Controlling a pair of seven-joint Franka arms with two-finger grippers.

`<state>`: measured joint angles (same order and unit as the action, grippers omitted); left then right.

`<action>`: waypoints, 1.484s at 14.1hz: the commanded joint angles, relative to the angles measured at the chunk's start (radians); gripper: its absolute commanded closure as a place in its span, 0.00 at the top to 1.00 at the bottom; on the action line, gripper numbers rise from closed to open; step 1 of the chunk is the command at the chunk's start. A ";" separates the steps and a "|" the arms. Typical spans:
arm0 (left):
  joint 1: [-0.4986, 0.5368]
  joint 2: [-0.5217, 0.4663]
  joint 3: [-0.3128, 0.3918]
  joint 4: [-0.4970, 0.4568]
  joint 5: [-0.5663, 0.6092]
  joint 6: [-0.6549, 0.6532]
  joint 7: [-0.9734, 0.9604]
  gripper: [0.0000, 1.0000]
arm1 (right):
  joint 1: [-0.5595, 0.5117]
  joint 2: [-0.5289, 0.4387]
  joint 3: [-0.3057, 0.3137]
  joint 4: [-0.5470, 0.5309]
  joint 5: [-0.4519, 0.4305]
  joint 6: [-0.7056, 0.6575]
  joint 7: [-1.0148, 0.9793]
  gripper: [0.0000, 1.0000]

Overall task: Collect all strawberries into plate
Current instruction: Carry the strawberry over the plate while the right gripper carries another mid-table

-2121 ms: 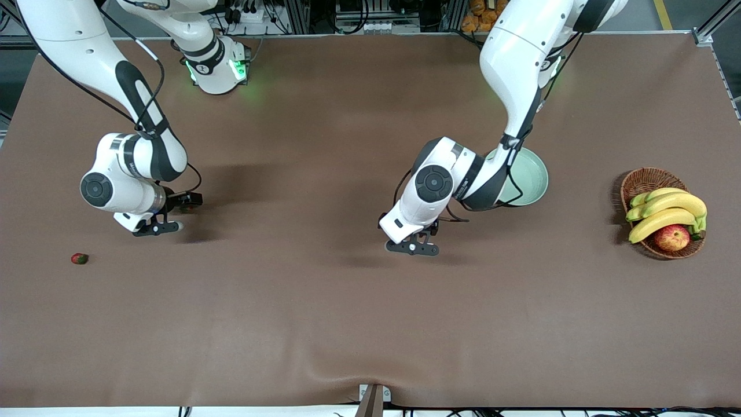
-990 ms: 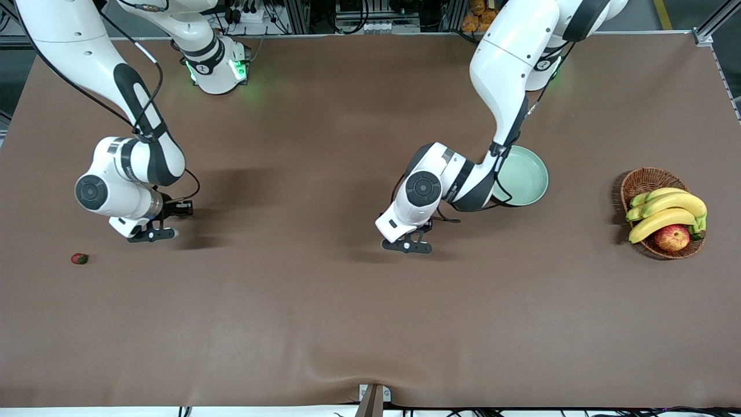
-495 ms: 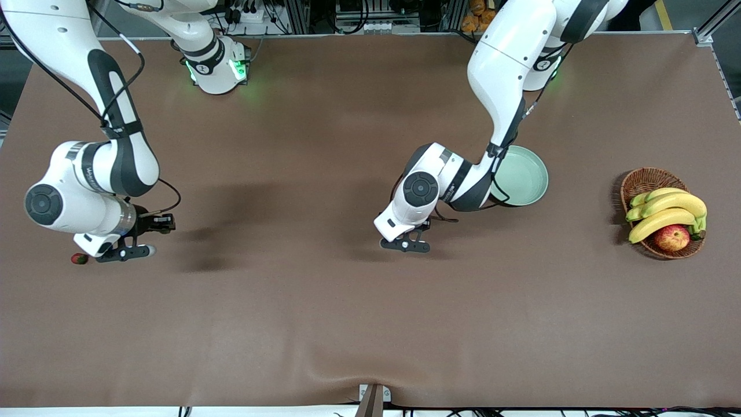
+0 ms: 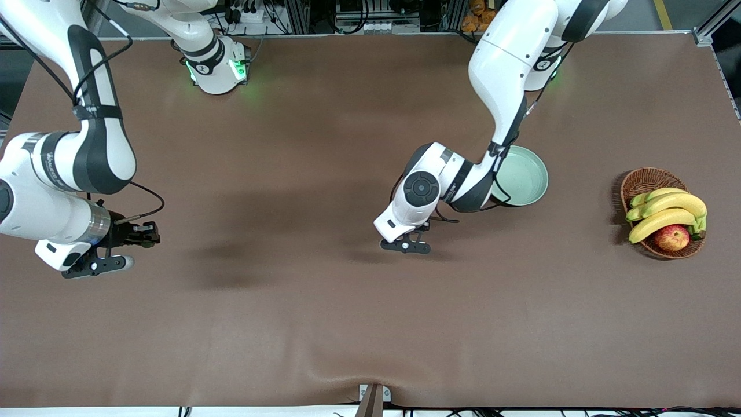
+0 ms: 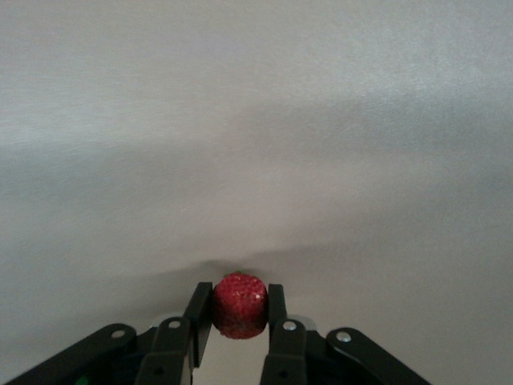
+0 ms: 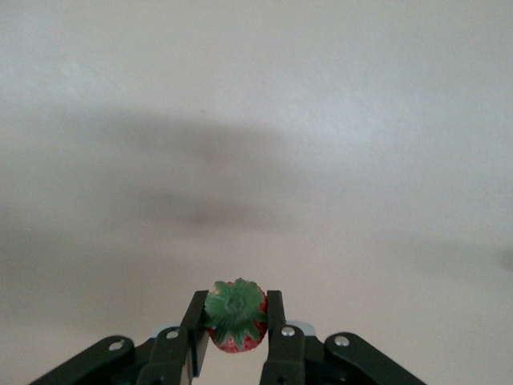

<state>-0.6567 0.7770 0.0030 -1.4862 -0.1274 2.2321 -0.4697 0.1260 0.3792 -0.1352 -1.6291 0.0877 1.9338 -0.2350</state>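
Looking over the scene, largest thing first, we are seeing:
Table: we are seeing a brown cloth covering it, with both arms reaching out over it.
Left arm: we are seeing it coming from its base and bending down beside the plate.
Right arm: we are seeing it reaching out at its own end of the table.
Wicker basket: we are finding it at the left arm's end, holding bananas and a red-yellow apple.
Plate: we are seeing the pale mint-green plate lying partly under the left arm, with nothing showing on its visible part.
Left gripper: we are seeing it low over bare cloth near the plate, pinching one strawberry between its fingers.
Right gripper: we are seeing it over bare cloth, well apart from the plate, clamping another strawberry, green cap facing the wrist camera.
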 commanded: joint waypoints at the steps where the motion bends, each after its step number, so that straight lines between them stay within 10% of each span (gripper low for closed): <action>1: 0.035 -0.108 0.005 -0.048 -0.006 -0.086 -0.010 0.01 | 0.029 -0.008 -0.003 0.040 0.012 -0.019 0.006 0.00; 9: 0.164 -0.464 0.003 -0.437 0.035 -0.063 0.072 0.03 | 0.187 0.049 -0.004 0.078 0.056 0.118 0.034 0.00; 21: 0.319 -0.731 -0.003 -0.937 0.052 0.158 0.295 0.04 | 0.641 0.357 -0.003 0.118 0.055 0.475 0.940 0.00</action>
<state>-0.3851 0.0793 0.0104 -2.3470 -0.0936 2.3243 -0.2307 0.7257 0.6950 -0.1245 -1.5598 0.1324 2.4123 0.5926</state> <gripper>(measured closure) 0.678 0.674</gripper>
